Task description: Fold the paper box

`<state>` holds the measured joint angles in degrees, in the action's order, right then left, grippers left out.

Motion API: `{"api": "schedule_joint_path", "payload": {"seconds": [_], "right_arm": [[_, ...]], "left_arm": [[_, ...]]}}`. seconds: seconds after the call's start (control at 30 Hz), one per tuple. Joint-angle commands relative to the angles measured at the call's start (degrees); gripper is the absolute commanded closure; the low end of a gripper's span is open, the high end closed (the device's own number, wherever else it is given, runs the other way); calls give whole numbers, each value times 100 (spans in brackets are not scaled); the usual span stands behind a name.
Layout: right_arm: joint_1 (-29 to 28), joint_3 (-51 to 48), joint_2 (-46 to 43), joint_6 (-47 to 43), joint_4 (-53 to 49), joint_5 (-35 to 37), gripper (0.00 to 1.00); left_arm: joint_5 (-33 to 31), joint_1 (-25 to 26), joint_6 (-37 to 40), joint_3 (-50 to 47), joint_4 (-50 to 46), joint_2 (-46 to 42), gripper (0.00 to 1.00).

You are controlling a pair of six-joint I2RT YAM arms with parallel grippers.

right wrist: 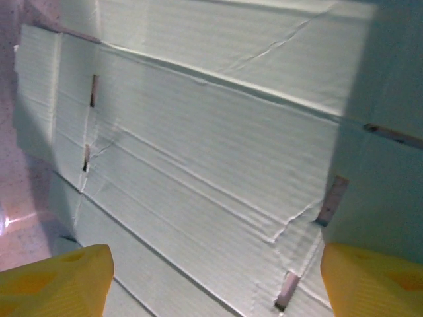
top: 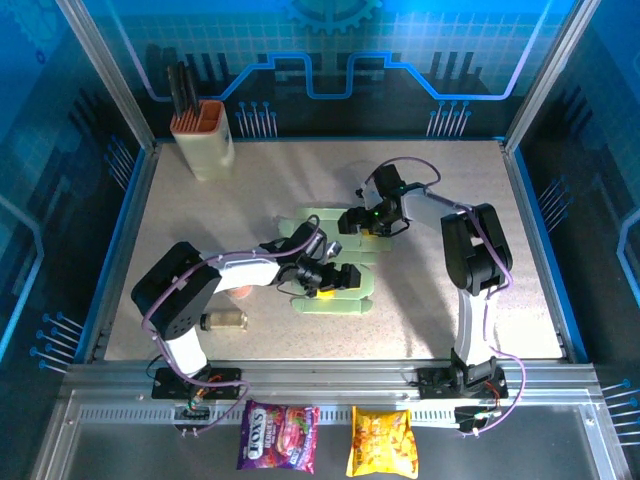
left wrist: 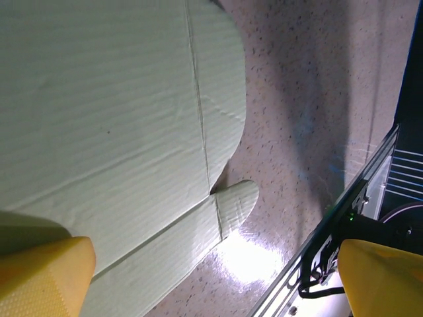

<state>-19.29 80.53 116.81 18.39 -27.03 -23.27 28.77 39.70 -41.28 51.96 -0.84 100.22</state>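
Observation:
The paper box lies as a flat pale mint-green die-cut sheet in the middle of the table. My left gripper hovers open over its near part. In the left wrist view the sheet shows a crease and a small rounded flap, and the left gripper has its yellow fingers wide apart with nothing between them. My right gripper is open over the sheet's far side. In the right wrist view the creased, slotted sheet spreads below the right gripper, whose yellow fingertips stand apart.
A cream holder with an orange rim stands at the back left. A small jar lies beside the left arm's base. Two snack bags lie on the front ledge. The table's metal rail runs close to the sheet's near edge.

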Motion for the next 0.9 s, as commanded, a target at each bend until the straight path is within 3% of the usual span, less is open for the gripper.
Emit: {"api": "schedule_joint_path", "payload": {"seconds": [0.0,0.3,0.87], "right_arm": [[-40,-106,-451,195,-19,-453,17],[-124,-790,-1059,750,427,-768,20],[-1101,-196,26,1105,618,-1057,28]], "left_arm": [[-220,-45,46,144,-100,-297,4],[-650,-682,173,175,-485,-794,5],[-868,-2125,429,15,-584,-1236,7]]}}
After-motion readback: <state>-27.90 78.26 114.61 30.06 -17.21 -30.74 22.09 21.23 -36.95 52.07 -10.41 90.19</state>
